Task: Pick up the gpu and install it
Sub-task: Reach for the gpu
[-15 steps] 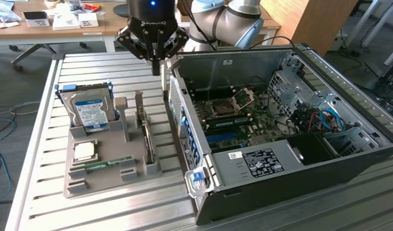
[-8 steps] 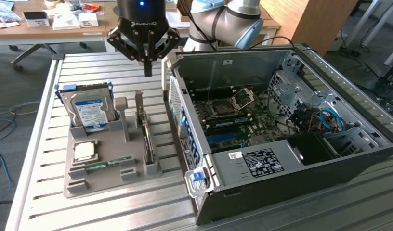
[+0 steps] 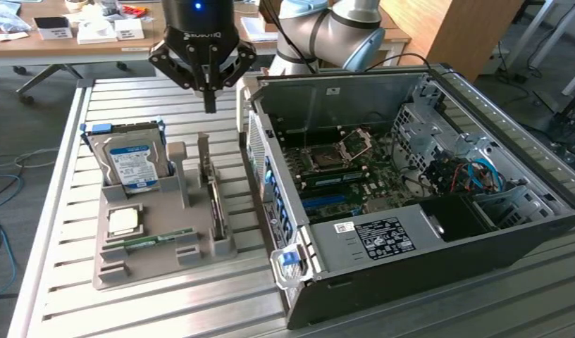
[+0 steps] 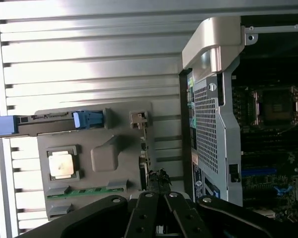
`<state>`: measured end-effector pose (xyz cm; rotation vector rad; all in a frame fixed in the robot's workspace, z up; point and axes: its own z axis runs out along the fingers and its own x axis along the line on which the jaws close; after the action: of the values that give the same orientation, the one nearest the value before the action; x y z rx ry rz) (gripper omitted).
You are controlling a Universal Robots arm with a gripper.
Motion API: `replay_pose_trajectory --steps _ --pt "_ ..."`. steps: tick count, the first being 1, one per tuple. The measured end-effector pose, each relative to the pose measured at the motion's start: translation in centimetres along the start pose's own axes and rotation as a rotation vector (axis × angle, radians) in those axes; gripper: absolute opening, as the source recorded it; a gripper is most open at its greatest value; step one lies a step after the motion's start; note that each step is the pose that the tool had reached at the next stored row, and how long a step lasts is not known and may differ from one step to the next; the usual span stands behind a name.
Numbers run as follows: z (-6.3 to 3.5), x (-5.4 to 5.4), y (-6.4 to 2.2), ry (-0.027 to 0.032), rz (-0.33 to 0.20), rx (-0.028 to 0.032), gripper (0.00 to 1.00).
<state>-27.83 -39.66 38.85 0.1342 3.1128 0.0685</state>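
Observation:
The gpu (image 3: 214, 201) stands on its edge in a slot of the grey holder tray (image 3: 146, 267), thin and dark, with its silver bracket toward the far end. My gripper (image 3: 209, 105) hangs above the gpu, shut with nothing between its fingers. In the wrist view the gpu (image 4: 144, 158) appears edge-on along the tray's side nearest the case, and the black fingertips (image 4: 159, 184) meet close over one end of it. The open computer case (image 3: 410, 176) lies on the exterior view's right, motherboard (image 3: 349, 172) exposed.
The tray also holds an upright silver hard drive (image 3: 132, 165), a square CPU (image 3: 125, 222) and a green RAM stick (image 3: 156, 241). The case's perforated side wall (image 3: 259, 162) rises right beside the tray. Desks with clutter stand behind the table.

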Motion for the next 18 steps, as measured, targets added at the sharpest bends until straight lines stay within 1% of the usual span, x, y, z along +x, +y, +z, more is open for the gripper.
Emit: replay_pose_trajectory --steps 4,9,12,18 --pt "0.02 0.5 -0.05 0.0000 0.000 0.0000 0.11" --pt "0.02 0.6 -0.18 0.0001 0.000 -0.0001 0.11" --pt "-0.01 0.5 -0.67 0.0001 0.000 0.0000 0.11" --pt "-0.07 0.4 -2.16 0.0000 0.000 -0.0001 0.11"
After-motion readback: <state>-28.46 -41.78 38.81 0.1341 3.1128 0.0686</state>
